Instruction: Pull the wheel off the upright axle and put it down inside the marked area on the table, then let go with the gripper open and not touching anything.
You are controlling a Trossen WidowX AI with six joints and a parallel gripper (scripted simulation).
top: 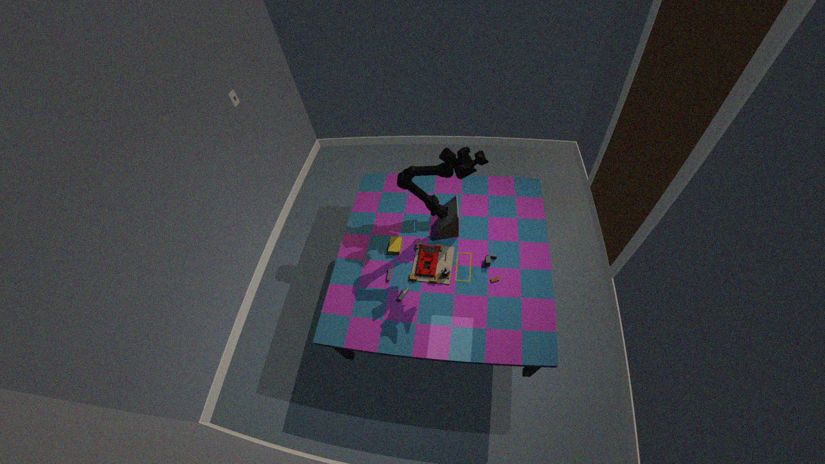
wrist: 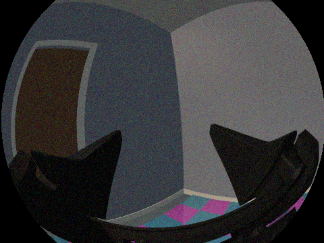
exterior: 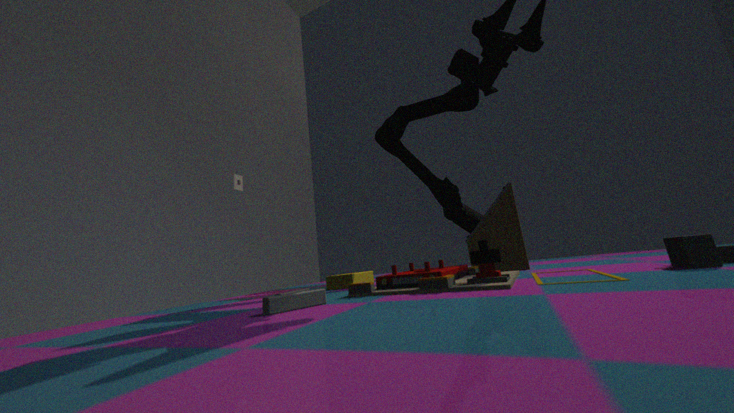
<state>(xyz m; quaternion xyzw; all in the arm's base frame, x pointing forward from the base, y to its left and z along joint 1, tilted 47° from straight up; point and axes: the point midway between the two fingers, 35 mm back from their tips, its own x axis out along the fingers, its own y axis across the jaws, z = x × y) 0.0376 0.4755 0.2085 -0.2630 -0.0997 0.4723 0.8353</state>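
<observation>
The wheel [top: 443, 269] [exterior: 484, 255] is small and dark. It sits on an upright axle at the right end of a tan board [top: 416, 276] [exterior: 513, 280] that also carries a red plate [top: 428, 259] [exterior: 420, 270]. The marked area is a yellow outline [top: 456, 266] [exterior: 608, 275] on the table, just right of the board. My gripper [top: 472, 156] [exterior: 523, 10] [wrist: 167, 132] is open and empty. It is raised high above the far side of the table, far from the wheel, with its fingers pointing up toward the walls.
A brown wedge [top: 446, 222] [exterior: 505, 230] stands at the arm's base behind the board. A yellow block [top: 394, 244] [exterior: 348, 279] lies left of the board. Grey bars [top: 402, 294] [exterior: 293, 300] lie in front of it on the left. A dark block [top: 489, 260] [exterior: 689, 251] and a small brown piece [top: 495, 280] lie right of the outline.
</observation>
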